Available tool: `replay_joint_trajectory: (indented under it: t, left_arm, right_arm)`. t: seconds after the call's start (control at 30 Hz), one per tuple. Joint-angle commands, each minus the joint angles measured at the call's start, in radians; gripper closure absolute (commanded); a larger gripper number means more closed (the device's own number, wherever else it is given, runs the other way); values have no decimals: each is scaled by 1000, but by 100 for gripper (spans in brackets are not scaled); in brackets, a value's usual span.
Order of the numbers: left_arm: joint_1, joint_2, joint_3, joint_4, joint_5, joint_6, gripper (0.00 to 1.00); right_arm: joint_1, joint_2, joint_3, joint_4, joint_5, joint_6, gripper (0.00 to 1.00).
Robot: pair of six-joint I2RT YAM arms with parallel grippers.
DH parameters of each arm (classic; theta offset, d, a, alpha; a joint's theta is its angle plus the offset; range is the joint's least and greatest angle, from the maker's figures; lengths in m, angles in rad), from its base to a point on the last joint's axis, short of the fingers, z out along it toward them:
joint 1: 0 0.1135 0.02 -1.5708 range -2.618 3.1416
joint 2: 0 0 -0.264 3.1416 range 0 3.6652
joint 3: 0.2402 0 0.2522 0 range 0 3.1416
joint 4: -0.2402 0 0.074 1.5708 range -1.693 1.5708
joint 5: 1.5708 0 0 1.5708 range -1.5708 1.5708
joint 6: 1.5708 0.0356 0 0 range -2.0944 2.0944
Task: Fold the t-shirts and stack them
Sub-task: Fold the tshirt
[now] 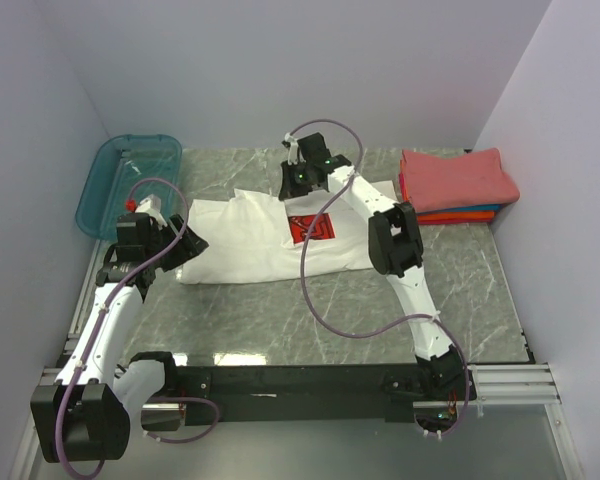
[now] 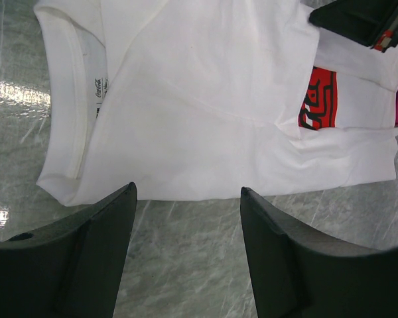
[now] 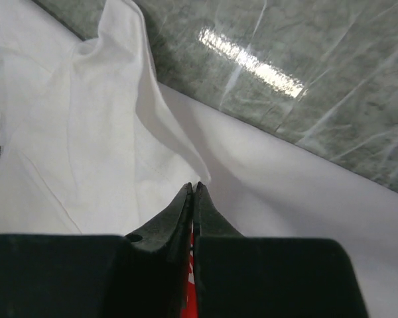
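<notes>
Evidently the folding step is in hand, with the stacking not yet begun. The white tee (image 1: 245, 240) lies flat on the bench (image 1: 280, 315) just beside the teal bin (image 1: 95, 205), its collar (image 2: 66, 99) at the bin end and its body running away from the bin. A flap of cloth already lies partly over the red print (image 1: 311, 228), so I judge it partly folded. The stack of folded tees (image 1: 458, 185), coral-red on top with orange and blue edges below, sits well apart from the bin, past the tee's other end.

The right claw (image 3: 194, 189) is down on the tee's back edge, farther from the bin than the collar. It is clenched tight, and a ridge of white cloth runs up to its tips, so it seems to be gripping the tee there. How much cloth lies between the tips is hidden. The left claw (image 2: 189, 192) hangs released at the bin end, over bare bench just short of the tee's edge near the collar, touching nothing.

Next, I judge, the gripped edge must be shifted a little away from the bin and let go, still at the back. The left claw may need to pin or lift the collar end, or the fold will skew.
</notes>
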Motion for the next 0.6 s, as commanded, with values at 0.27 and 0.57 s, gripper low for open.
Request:
replay_joint_trajectory:
  t: [0.27,0.57]
  left_arm:
    - [4,-3,2,31,4,17,31]
    - [4,38,17,18,-31,6,31]
  right_arm:
    - [-8,-100,13,-6,104,-81,91]
    - [-10,-203,-94,0,235,-180,55]
